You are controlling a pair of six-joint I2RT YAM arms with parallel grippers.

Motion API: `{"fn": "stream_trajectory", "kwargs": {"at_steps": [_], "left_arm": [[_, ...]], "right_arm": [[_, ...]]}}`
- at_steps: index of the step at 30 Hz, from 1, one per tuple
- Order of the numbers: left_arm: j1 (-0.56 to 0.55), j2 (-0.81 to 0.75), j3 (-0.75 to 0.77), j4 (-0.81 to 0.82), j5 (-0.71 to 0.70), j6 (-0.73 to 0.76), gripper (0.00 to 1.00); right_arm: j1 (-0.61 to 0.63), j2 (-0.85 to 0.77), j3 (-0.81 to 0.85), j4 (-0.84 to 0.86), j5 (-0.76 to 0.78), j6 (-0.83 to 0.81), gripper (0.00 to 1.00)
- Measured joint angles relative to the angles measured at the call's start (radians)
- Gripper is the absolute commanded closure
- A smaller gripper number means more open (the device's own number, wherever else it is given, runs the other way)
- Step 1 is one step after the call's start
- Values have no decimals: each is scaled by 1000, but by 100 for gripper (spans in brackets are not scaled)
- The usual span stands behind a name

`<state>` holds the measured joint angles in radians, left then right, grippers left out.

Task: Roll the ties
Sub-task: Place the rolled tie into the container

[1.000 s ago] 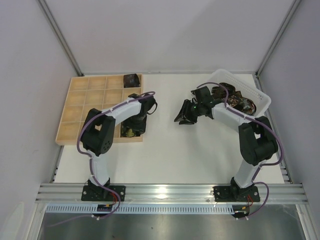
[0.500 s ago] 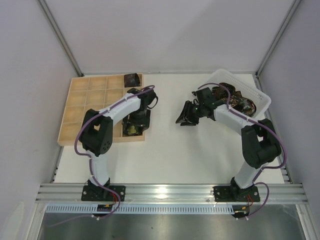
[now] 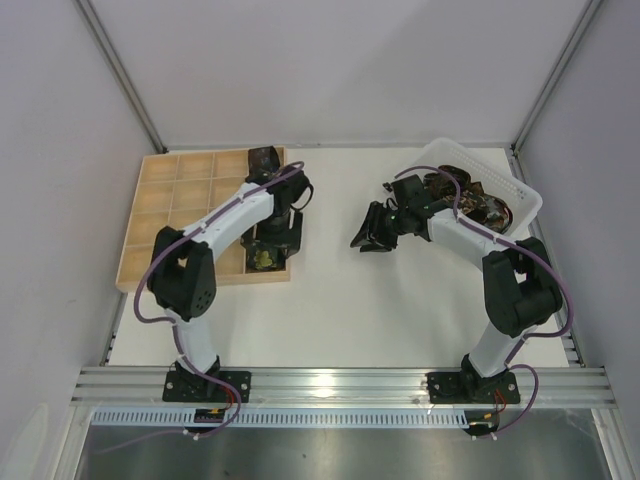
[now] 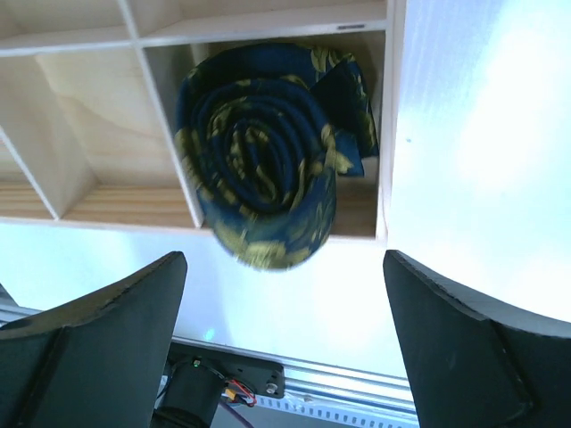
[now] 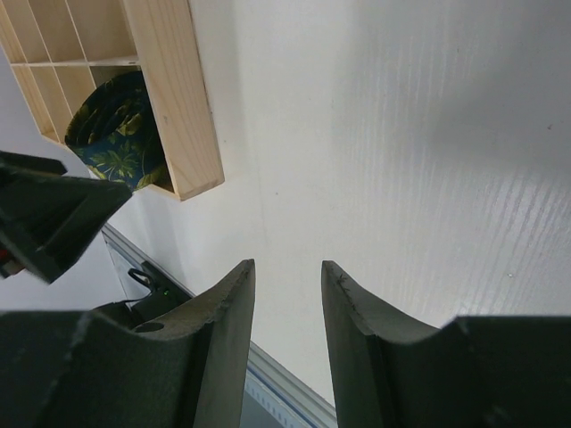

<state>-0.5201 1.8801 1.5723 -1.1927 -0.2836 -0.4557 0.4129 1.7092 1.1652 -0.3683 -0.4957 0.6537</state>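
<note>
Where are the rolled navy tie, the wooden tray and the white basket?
rolled navy tie [image 4: 259, 165]: left wrist view, centre of its coil.
wooden tray [image 3: 150, 200]: top external view, floor of an empty cell.
white basket [image 3: 500, 174]: top external view, its far right rim.

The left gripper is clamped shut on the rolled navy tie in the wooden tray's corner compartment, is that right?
No. The left gripper is open and clear of the rolled navy tie, which does sit in the wooden tray's corner compartment. The left wrist view shows it.
</note>
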Motion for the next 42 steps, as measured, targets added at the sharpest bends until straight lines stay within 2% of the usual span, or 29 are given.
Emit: {"fn": "stream_trajectory", "kwargs": {"at_steps": [5,7,8,9,11,12,14,15,17,25,30,42], "left_arm": [[0,-143,-27,-1,-1,-16,6],[0,-201,-52,-5,-9,-26,14],[0,-224,-68,-5,-12,-30,20],[2,-246,-89,0,-16,-34,34],[9,-276,-134,2,-19,-42,50],[16,-283,-155,2,-19,-43,63],[33,-285,-186,6,-18,-45,74],[44,-284,-200,10,-16,-43,83],[64,-280,-213,15,-14,-41,92],[80,-189,-200,73,8,-31,98],[80,-95,-162,95,31,-14,98],[80,6,-91,121,88,15,99]], "right_arm": [[0,1,0,1,-10,0,59],[0,3,0,2,-14,0,59],[0,5,0,3,-17,0,59],[0,7,0,5,-19,0,59],[0,13,0,6,-22,0,59],[0,15,0,6,-24,0,59],[0,17,-2,6,-27,-1,59],[0,17,-4,6,-29,-1,59],[0,17,-6,6,-29,-4,59],[0,17,-24,5,-29,-17,59],[0,17,-38,-1,-28,-23,59],[0,17,-39,-1,-27,-23,59]]}}
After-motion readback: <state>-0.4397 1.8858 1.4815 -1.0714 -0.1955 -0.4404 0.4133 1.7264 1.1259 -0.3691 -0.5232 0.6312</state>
